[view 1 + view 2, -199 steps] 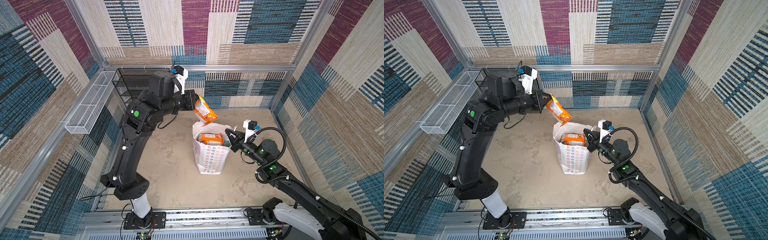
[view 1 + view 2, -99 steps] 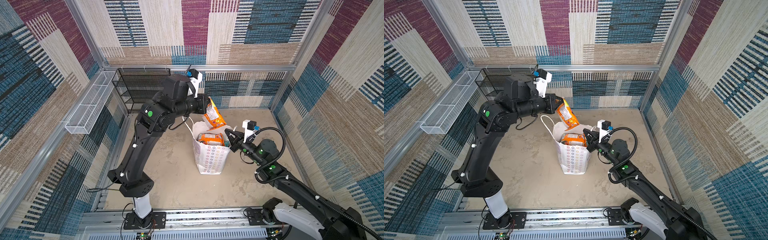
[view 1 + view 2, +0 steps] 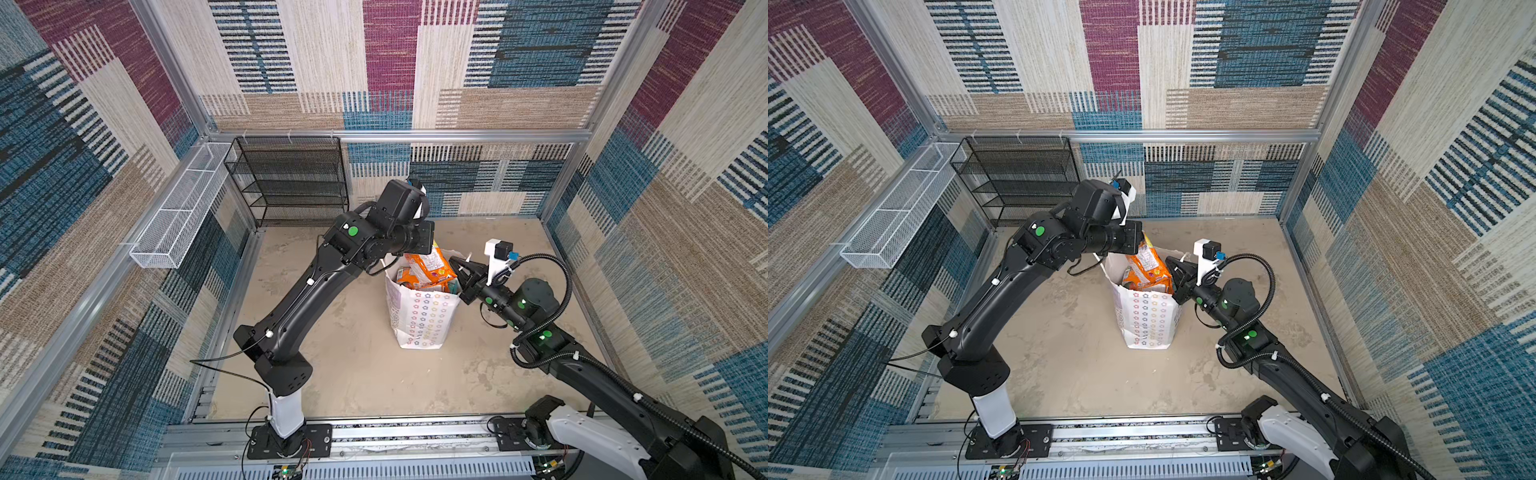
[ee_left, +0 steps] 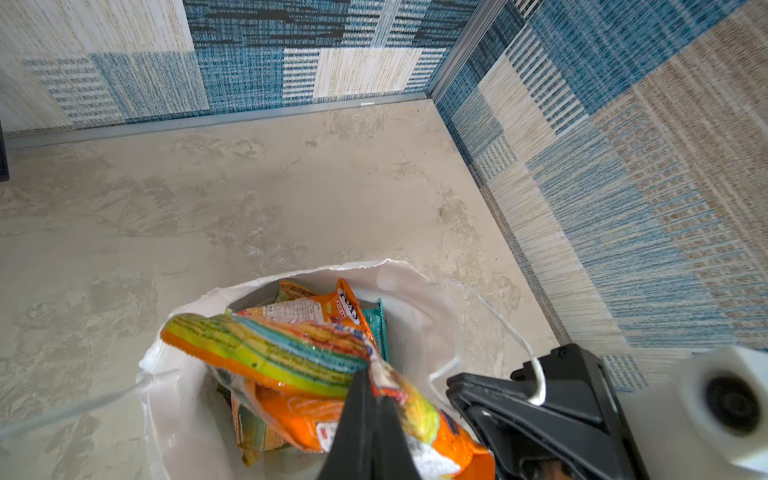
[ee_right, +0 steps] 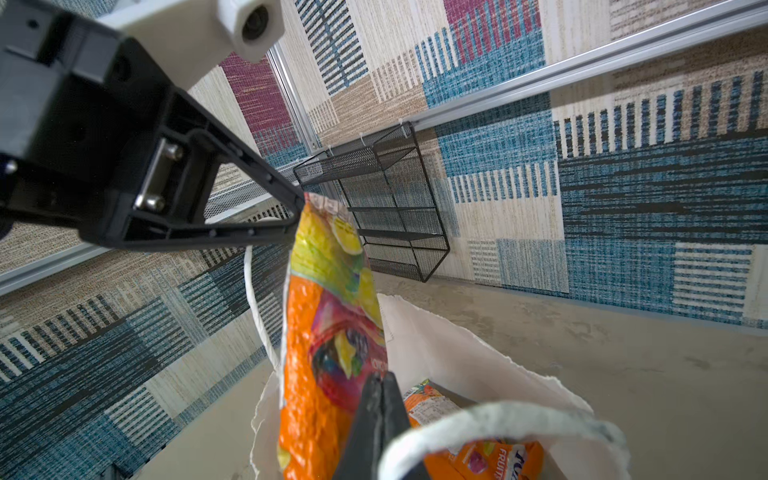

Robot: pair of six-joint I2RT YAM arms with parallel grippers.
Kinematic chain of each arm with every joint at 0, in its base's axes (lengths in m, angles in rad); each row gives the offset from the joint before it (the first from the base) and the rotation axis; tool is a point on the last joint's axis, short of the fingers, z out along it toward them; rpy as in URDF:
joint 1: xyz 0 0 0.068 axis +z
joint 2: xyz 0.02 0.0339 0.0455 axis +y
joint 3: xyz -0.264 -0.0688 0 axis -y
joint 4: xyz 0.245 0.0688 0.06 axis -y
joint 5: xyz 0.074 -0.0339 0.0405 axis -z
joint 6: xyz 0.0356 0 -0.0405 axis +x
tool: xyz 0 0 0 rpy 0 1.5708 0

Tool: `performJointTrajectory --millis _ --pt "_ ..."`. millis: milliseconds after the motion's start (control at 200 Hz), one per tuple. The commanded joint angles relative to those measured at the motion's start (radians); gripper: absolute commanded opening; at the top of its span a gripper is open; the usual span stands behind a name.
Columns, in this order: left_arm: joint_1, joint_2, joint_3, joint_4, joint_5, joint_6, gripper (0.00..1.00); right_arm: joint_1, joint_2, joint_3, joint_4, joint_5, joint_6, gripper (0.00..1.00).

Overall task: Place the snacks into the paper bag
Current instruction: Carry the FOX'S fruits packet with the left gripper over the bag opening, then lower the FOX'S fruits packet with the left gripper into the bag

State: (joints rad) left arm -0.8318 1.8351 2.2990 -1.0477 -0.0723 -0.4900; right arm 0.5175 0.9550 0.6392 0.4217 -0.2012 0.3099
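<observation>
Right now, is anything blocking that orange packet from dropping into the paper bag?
Nothing visible. The orange pouch hangs from the left fingers over the open paper bag; other pouches lie lower inside, and the right fingers sit at the rim, aside.

Beige mottled worktop [image 3: 353,374], stained in patches, seen in both top views. Black mesh rack [image 3: 291,183] stands upright in the back left corner against the back wall, several shelves stacked. It also shows in a top view [image 3: 1017,178] and from the right wrist [image 5: 386,208]. Long white wire basket [image 3: 178,216] hangs on the left wall's frame rail above the worktop's left edge. Cross wires split it into compartments, and its far end sits just beside the rack's top corner. Walls [image 3: 390,62] are woven patchwork panels in blue, maroon, tan and cream. Aluminium rail [image 3: 457,134] runs across the back wall above the rack. Slotted metal rail [image 3: 415,436] runs along the front edge, with a small board showing a green light [image 3: 284,469] below it.
</observation>
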Motion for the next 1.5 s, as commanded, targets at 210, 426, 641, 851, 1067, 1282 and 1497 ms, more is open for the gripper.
performJointTrajectory --millis 210,426,641,851,1067,1282,1497 --pt "-0.049 -0.02 -0.147 0.071 -0.049 -0.121 0.0 0.003 0.004 0.014 -0.004 0.008 -0.009 0.05" --pt "-0.061 -0.074 -0.299 0.144 -0.193 -0.162 0.0 0.004 -0.001 0.013 -0.003 0.009 -0.009 0.05" --pt "-0.018 -0.187 -0.499 0.226 -0.249 -0.236 0.0 0.006 0.002 0.013 0.001 0.008 -0.01 0.05" --pt "0.016 -0.201 -0.548 0.233 -0.225 -0.249 0.0 0.009 0.012 0.013 0.003 0.008 -0.009 0.05" --pt "0.041 -0.131 -0.482 0.235 -0.141 -0.227 0.0 0.012 0.018 0.013 0.002 0.008 -0.011 0.05" --pt "0.048 -0.05 -0.314 0.237 -0.143 -0.211 0.0 0.014 0.019 0.014 0.003 0.009 -0.012 0.05" --pt "0.049 0.043 -0.105 0.207 -0.102 -0.211 0.0 0.016 0.022 0.016 0.003 0.01 -0.015 0.05"
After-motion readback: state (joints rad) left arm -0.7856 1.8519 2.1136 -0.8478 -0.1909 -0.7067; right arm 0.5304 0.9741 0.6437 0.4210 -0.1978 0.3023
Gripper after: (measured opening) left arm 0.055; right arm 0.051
